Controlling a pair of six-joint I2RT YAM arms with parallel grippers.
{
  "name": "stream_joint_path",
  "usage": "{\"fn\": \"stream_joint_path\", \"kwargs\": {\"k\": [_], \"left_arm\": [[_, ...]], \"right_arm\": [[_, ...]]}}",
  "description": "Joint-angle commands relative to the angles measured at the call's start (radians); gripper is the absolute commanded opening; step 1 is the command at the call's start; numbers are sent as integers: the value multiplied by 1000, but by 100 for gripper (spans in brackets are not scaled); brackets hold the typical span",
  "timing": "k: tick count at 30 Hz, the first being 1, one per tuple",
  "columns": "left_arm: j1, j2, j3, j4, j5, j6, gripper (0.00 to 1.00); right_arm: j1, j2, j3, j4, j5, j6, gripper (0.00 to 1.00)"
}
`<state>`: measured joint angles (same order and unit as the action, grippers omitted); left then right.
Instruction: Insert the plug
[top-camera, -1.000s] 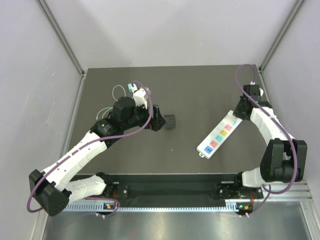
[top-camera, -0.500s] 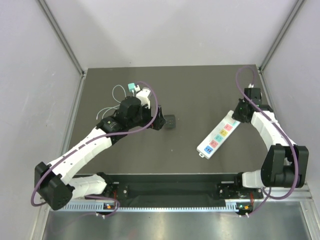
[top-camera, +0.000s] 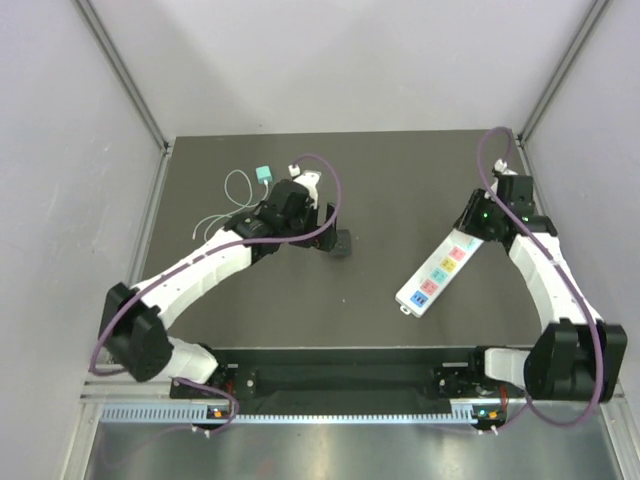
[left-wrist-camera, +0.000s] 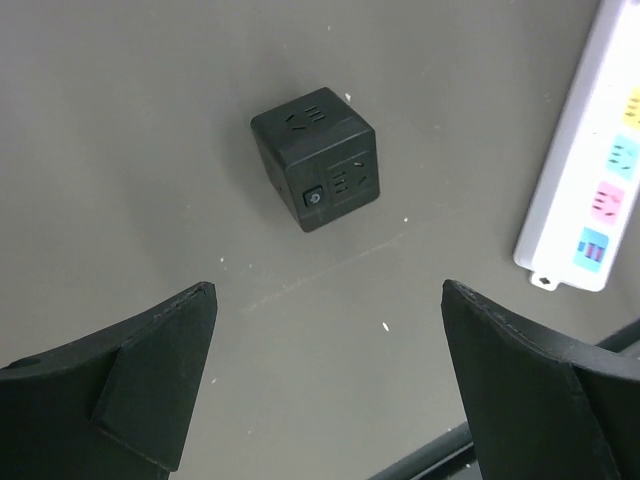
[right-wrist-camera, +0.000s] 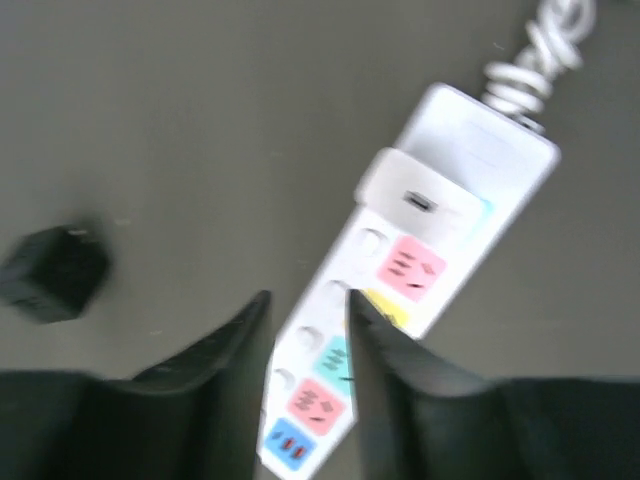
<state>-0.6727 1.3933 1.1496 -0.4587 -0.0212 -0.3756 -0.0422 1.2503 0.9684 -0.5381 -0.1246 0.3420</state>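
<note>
- Black cube plug (left-wrist-camera: 315, 160) is sitting loose on the dark table (top-camera: 400, 180), well apart from the white power strip (top-camera: 438, 270).
- I am hovering the left gripper (left-wrist-camera: 328, 300) near it, fingers spread wide and gripping nothing.
- The right gripper (right-wrist-camera: 307, 305) is hanging over the strip, fingers barely parted, pinching nothing.
- I am worrying that the cube, lying skewed to my fingers, twists on closing, and that the unheld strip slides.

Black cube plug (left-wrist-camera: 318, 165); white power strip (top-camera: 440, 268) patched pink, yellow, teal, blue
</note>
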Motion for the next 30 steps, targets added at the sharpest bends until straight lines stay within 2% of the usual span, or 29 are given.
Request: {"fn": "stream_joint_path", "kwargs": {"k": [1,3,4,7,15,19,22,23,25,26,30], "left_arm": [[-10,94,85,-34,-14,0,98],[-18,171,139,-63,-26,4,98],[-25,196,157,-70,-40,6,98],[-37,269,223,-106,-78,6,98],[-60,377,298,-152,-141,-28,97],[-64,369,320,-158,-134,-45,96],[-56,342,378,-230,-131,-37,96],[-48,328,386,-245,-120,-36,97],[8,271,371,-241,-92,-43,97],[39,250,337,-233,-79,-55,97],[305,156,213,-149,59,-130,98]], "right_arm": [[2,-138,-28,96,-203,-30,44],[2,-181,-45,112,-224,-50,54],[2,-216,-59,113,-224,-61,64],[2,-262,-72,110,-195,-84,75],[2,-292,-100,153,-251,-72,100],[4,-304,-141,202,-277,-63,100],[31,-301,-148,219,-204,-37,100],[85,-296,-146,221,-176,-25,100],[151,-290,-163,243,-66,27,100],[230,-285,-172,268,-25,47,100],[425,-233,-200,348,179,117,100]]}}
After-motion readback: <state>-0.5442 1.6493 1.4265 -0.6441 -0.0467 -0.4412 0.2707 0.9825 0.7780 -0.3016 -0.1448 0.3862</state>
